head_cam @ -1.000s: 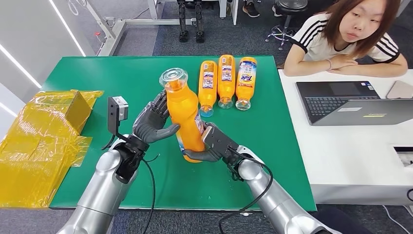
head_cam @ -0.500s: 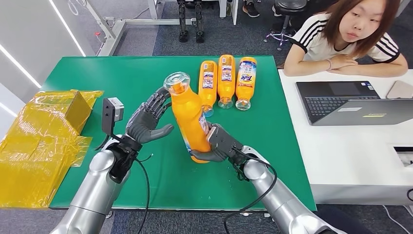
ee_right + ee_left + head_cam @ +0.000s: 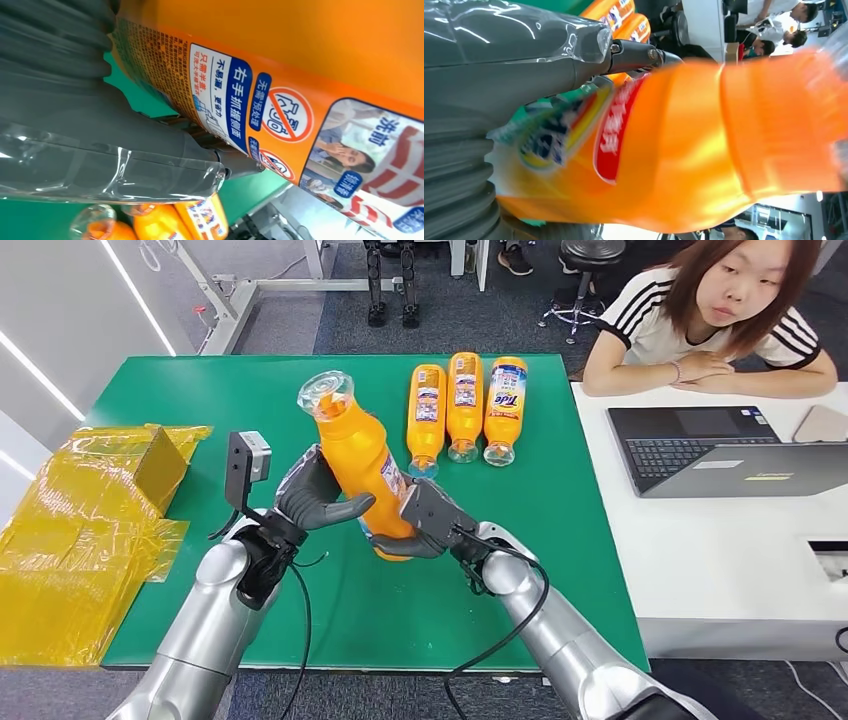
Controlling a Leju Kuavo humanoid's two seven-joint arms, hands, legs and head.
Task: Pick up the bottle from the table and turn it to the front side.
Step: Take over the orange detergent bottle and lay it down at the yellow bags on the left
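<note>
From the head view, the tall orange plastic bottle with a clear cap (image 3: 362, 462) is lifted off the green table (image 3: 560, 540), above its near middle, leaning with its cap toward the far left. The grey left hand (image 3: 315, 498) is held open beside the bottle's middle on the left, thumb across the near face. The grey right hand (image 3: 428, 522) clasps the lower body from the right, fingers curled around it. Only the right hand is gripping the bottle.

The left wrist view adds the label side that faces the left palm: a red oval with white script and a blurred blue-and-yellow panel on the bottle (image 3: 704, 150), with the left hand's thick grey thumb (image 3: 514, 60) lying across it. The right wrist view shows the opposite side of the bottle (image 3: 310, 75): a white text panel, blue blocks with white characters, red prohibition circles and small photo pictures, with the right hand's thumb (image 3: 115, 160) pressed against the label edge. How far the darker fingers close behind the bottle cannot be told in either wrist view.

Far on the table lie three orange bottles in a row (image 3: 465, 405), caps pointing near. Crumpled yellow plastic wrap (image 3: 90, 530) lies at the left edge. A person (image 3: 715, 315) leans at the white desk (image 3: 720, 560) on the right, beside an open grey laptop (image 3: 715, 448).
</note>
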